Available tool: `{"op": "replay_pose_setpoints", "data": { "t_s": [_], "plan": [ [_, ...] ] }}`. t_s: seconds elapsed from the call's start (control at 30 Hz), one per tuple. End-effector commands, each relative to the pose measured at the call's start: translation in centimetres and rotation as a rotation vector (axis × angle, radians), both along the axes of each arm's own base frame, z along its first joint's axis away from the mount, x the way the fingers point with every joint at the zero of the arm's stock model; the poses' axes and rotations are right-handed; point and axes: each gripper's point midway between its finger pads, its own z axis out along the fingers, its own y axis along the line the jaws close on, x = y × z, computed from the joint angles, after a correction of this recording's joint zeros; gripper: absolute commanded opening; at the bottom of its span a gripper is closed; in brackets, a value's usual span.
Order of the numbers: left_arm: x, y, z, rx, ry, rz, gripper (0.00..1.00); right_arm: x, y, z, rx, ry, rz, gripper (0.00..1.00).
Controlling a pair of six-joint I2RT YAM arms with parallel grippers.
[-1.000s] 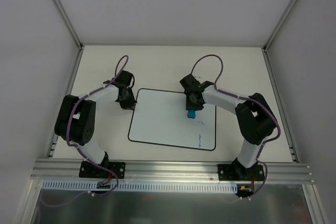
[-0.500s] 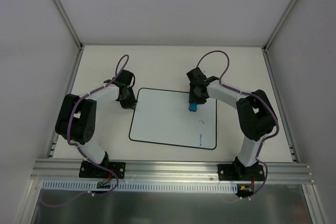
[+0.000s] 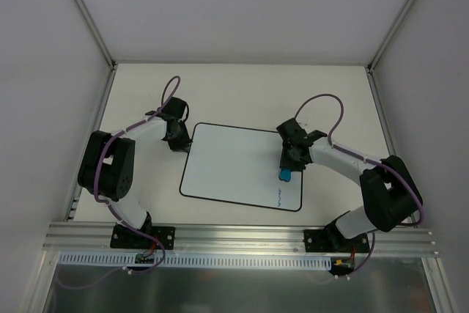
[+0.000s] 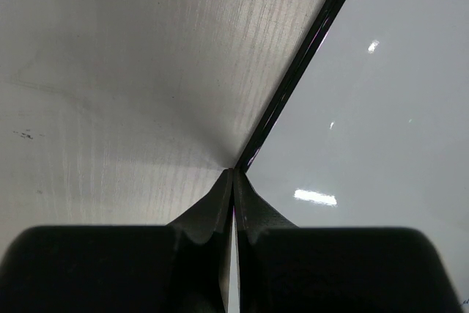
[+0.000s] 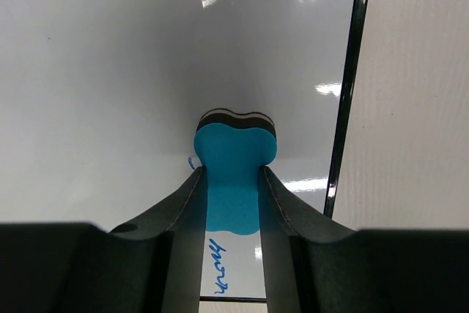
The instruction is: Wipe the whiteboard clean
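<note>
The whiteboard (image 3: 234, 166) lies flat in the middle of the table, white with a thin black border (image 5: 350, 86). A short blue scribble (image 3: 281, 197) stays near its near right corner, seen too in the right wrist view as blue writing (image 5: 218, 269). My right gripper (image 3: 285, 173) is shut on a blue eraser (image 5: 233, 174), whose dark felt face rests on the board (image 5: 110, 71) just above that writing. My left gripper (image 3: 182, 146) is shut with nothing in it, its fingertips (image 4: 233, 181) pressed down at the whiteboard's left edge (image 4: 293, 78).
Cream tabletop (image 3: 234, 93) surrounds the board, with white enclosure walls on three sides. An aluminium rail (image 3: 234, 236) carrying both arm bases runs along the near edge. The right arm's elbow (image 3: 388, 196) hangs over the table's right side.
My right gripper has dragged the eraser from the board's upper right down toward the near right corner, wiping away a small mark. The left gripper has stayed in place.
</note>
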Motion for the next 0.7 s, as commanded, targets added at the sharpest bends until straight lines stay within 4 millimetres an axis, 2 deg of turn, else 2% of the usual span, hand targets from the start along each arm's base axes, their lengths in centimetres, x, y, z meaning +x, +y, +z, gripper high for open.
{"op": "replay_pose_setpoints", "data": {
  "t_s": [0.0,0.1,0.13,0.17,0.23,0.27,0.3,0.37,0.4,0.47,0.5,0.53,0.67],
  "plan": [
    [0.1,-0.3,0.6,-0.001,-0.012,-0.004,0.0,-2.7,-0.7,-2.0,-0.016,0.093,-0.057,0.01],
    [0.2,-0.4,0.7,-0.001,-0.015,-0.006,0.0,-2.0,0.8,-2.7,0.01,0.079,-0.058,0.0],
    [0.3,-0.3,0.7,0.0,-0.016,-0.005,0.0,-1.4,1.4,-3.4,0.007,0.077,-0.051,0.0],
    [0.2,-0.3,0.6,0.001,-0.011,-0.005,0.0,-0.4,2.4,-3.1,0.019,0.06,-0.042,0.0],
    [0.1,-0.2,0.5,0.003,-0.01,-0.003,0.0,0.7,3.1,-3.9,-0.005,0.073,-0.031,0.0],
    [0.1,-0.1,0.5,0.008,-0.011,-0.003,0.0,1.5,3.6,-3.8,-0.008,0.063,-0.025,0.0],
    [0.1,0.0,0.4,0.01,-0.01,-0.002,0.0,3.2,4.6,-2.9,0.004,0.025,-0.01,0.0],
    [0.0,0.2,0.3,0.012,-0.006,0.004,0.0,4.7,5.1,-3.1,-0.023,0.009,0.004,0.0],
    [0.1,0.2,0.3,0.012,-0.006,0.002,0.0,6.4,6.1,-2.0,-0.011,-0.028,0.022,0.0],
    [0.1,0.3,0.2,0.013,-0.004,0.005,0.0,7.9,6.8,-1.6,-0.016,-0.045,0.036,0.0],
    [0.1,0.3,0.2,0.01,0.0,0.004,0.0,8.4,7.1,-2.0,-0.026,-0.035,0.046,0.0],
    [0.0,0.2,0.1,0.009,0.002,0.002,0.0,9.6,7.9,-1.1,-0.014,-0.057,0.061,0.0],
    [-0.1,0.2,-0.2,0.008,0.013,0.0,0.0,11.1,8.3,-0.4,-0.009,-0.074,0.084,0.0]
  ]
}}
